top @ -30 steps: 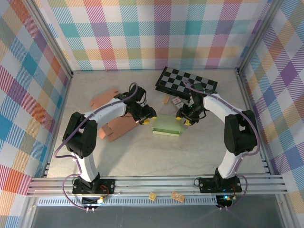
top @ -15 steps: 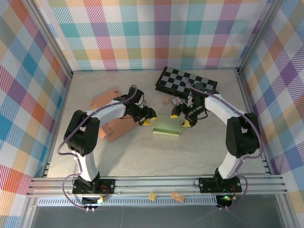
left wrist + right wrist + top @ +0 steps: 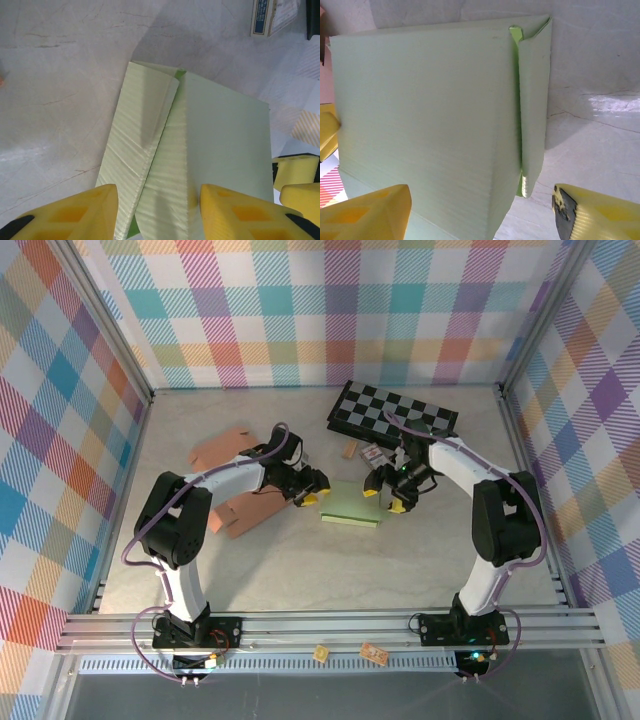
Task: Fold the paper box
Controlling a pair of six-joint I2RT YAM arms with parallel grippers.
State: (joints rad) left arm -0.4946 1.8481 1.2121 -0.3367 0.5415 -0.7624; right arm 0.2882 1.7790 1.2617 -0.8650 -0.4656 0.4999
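Top external view: the pale green paper box (image 3: pixel 352 505) lies flat on the table (image 3: pixel 300 570), between the left gripper (image 3: pixel 311 491) at its left end and the right gripper (image 3: pixel 386 496) at its right end. Behind it lies a checkerboard (image 3: pixel 392 412); brown cardboard (image 3: pixel 243 511) lies to the left.

Left wrist view: the left gripper (image 3: pixel 159 215) has its jaws parted over the box's (image 3: pixel 220 150) folded flap, possibly touching it.

Right wrist view: the right gripper (image 3: pixel 480 215) stands wide apart, gripping nothing, with the box (image 3: pixel 430 110) ahead and a narrow flap folded along its right side.
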